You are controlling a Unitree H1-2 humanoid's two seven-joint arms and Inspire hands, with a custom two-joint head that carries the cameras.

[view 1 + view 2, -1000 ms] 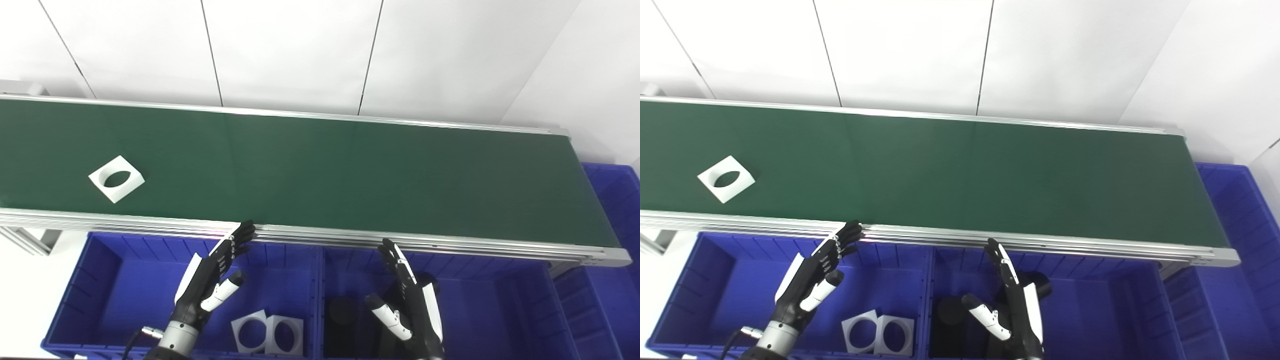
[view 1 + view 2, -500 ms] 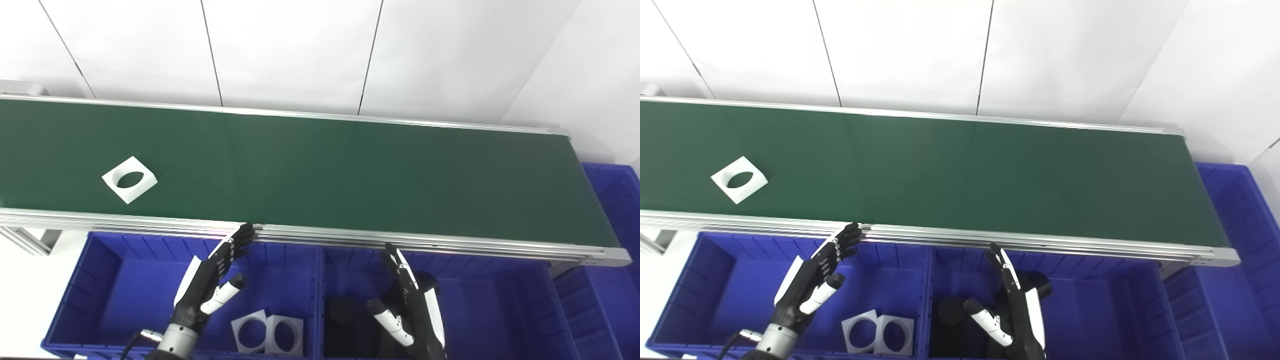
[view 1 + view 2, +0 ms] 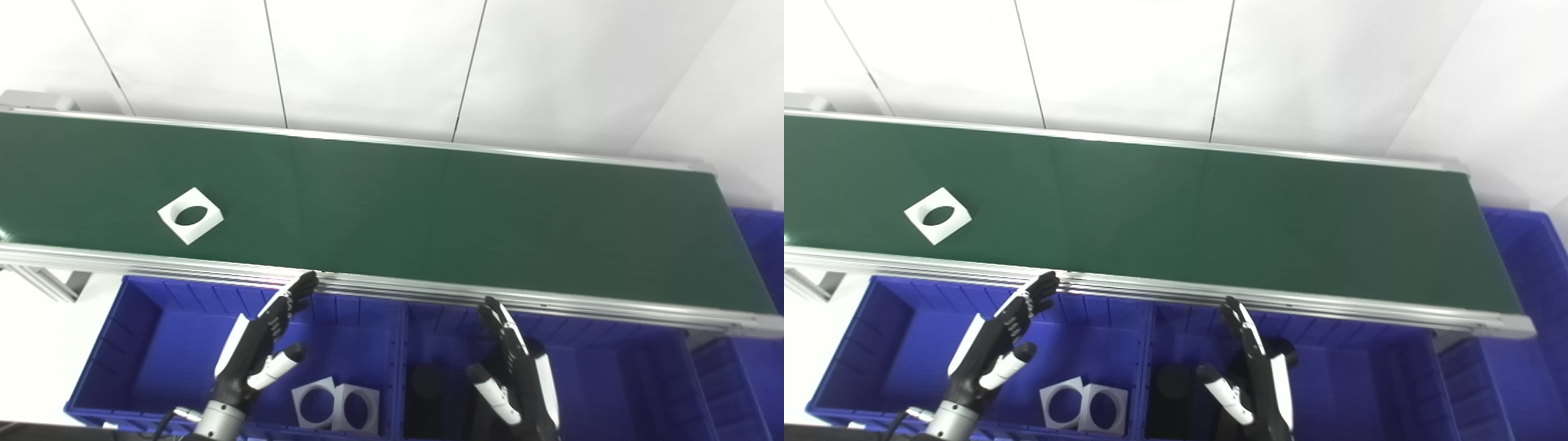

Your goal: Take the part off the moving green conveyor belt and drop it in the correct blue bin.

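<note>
White part (image 3: 190, 215) alone on belt (image 3: 429, 208).

- Your view runs along the green conveyor belt (image 3: 1182, 214); a white square part (image 3: 938, 215) with a round hole lies on it at far left, near the front rail.
- Your left robot hand (image 3: 995, 346) hovers spread over the left blue bin (image 3: 882, 318), fingertips at the rail.
- Two white square parts (image 3: 1081, 408) lie in that bin.
- Your right robot hand (image 3: 1258, 380) hovers empty, fingers apart, over the right blue bin (image 3: 1396, 380), which holds black cylinders (image 3: 1174, 386).
</note>
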